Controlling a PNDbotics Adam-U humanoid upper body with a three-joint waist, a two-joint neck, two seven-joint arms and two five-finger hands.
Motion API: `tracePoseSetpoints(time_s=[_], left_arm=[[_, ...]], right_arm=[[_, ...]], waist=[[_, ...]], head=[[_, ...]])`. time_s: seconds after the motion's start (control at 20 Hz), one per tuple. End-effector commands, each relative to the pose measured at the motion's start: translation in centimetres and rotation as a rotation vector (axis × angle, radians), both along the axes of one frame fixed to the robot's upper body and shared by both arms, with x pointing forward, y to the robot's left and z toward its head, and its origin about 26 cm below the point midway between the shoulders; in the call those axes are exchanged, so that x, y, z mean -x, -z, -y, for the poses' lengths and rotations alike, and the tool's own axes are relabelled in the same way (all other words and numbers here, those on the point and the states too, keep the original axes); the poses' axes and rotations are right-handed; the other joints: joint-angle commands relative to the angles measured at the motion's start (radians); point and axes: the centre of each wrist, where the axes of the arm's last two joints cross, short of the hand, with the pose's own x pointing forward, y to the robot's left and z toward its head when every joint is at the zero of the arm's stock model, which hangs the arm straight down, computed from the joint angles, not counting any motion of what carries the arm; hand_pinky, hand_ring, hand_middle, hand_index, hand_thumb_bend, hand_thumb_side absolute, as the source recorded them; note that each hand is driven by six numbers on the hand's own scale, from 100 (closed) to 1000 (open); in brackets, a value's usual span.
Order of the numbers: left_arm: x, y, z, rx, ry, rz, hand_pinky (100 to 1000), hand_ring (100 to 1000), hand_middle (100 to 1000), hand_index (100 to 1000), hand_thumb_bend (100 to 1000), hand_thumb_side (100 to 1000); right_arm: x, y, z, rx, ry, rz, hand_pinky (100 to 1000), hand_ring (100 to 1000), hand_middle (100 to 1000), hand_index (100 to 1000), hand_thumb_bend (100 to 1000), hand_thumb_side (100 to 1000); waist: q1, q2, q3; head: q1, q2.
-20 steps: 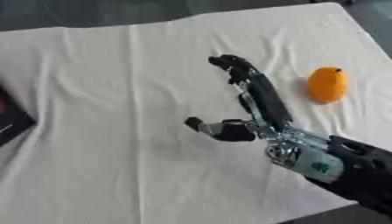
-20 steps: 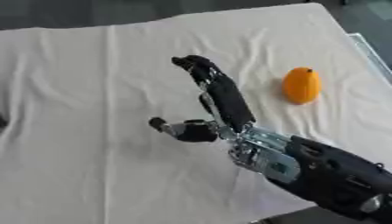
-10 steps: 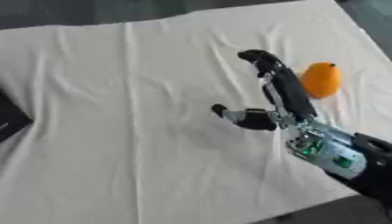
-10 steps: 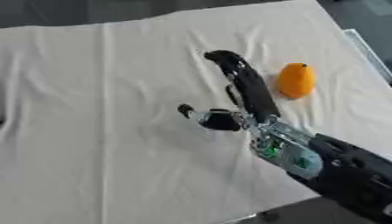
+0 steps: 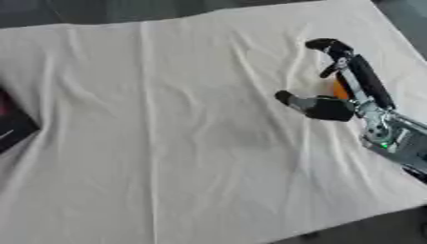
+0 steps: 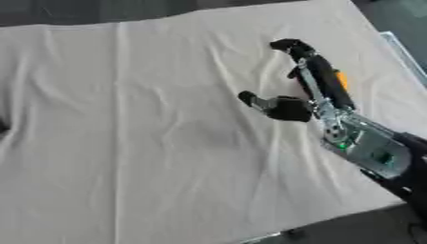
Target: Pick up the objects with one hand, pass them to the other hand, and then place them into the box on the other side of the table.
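The right robot hand point(image 5: 350, 97) is reaching in from the lower right over the desk point(image 5: 167, 143), which is lying under a creased white cloth point(image 6: 167, 119). Its fingers are stretching long and nearly straight, tips hooking slightly, with the thumb sticking out to the left — spread, pinching nothing. The orange fruit point(image 5: 340, 89) is sitting on the cloth right behind the fingers, mostly hidden — whether they are touching it cannot be told. A dark box point(image 5: 13, 126) is showing at the left edge.

Likely a lab: table point(image 5: 167, 143) under wrinkled white cloth, dark floor beyond.
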Motion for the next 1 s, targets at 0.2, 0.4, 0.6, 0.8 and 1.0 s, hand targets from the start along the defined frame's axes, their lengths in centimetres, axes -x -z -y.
tracePoseSetpoints(time_s=[0.2, 0.4, 0.6, 0.8, 1.0], left_arm=[[0.8, -1.3, -0.6, -0.039, -0.006, 0.037, 884, 664, 613, 668, 100, 397], [0.8, -1.2, -0.6, -0.044, -0.009, 0.038, 884, 665, 614, 667, 100, 397], [0.7, -1.0, -0.8, -0.052, -0.021, 0.032, 881, 668, 615, 667, 100, 391], [0.6, -0.8, -1.1, -0.058, -0.03, 0.029, 881, 668, 615, 667, 100, 392], [0.7, -0.9, -1.2, -0.056, -0.032, 0.032, 883, 666, 613, 666, 100, 398]], right_arm=[[0.8, -1.0, 1.7, 0.037, 0.015, 0.026, 588, 935, 840, 877, 633, 505], [1.0, -1.1, 2.3, 0.027, 0.053, 0.055, 575, 923, 828, 885, 639, 495], [1.2, -1.9, 3.1, 0.041, 0.141, 0.078, 600, 919, 829, 892, 641, 486], [1.5, -2.5, 4.0, 0.08, 0.263, 0.086, 613, 917, 832, 891, 634, 485], [1.9, -2.5, 4.6, 0.112, 0.332, 0.075, 640, 921, 847, 892, 628, 494]], waist=[[-0.02, -0.013, 0.002], [-0.021, -0.009, 0.003], [-0.023, -0.009, -0.003], [-0.022, -0.01, -0.008], [-0.021, -0.007, -0.012]], head=[[0.007, -0.017], [0.001, -0.018], [-0.008, -0.017], [-0.012, -0.021], [-0.019, -0.026]])
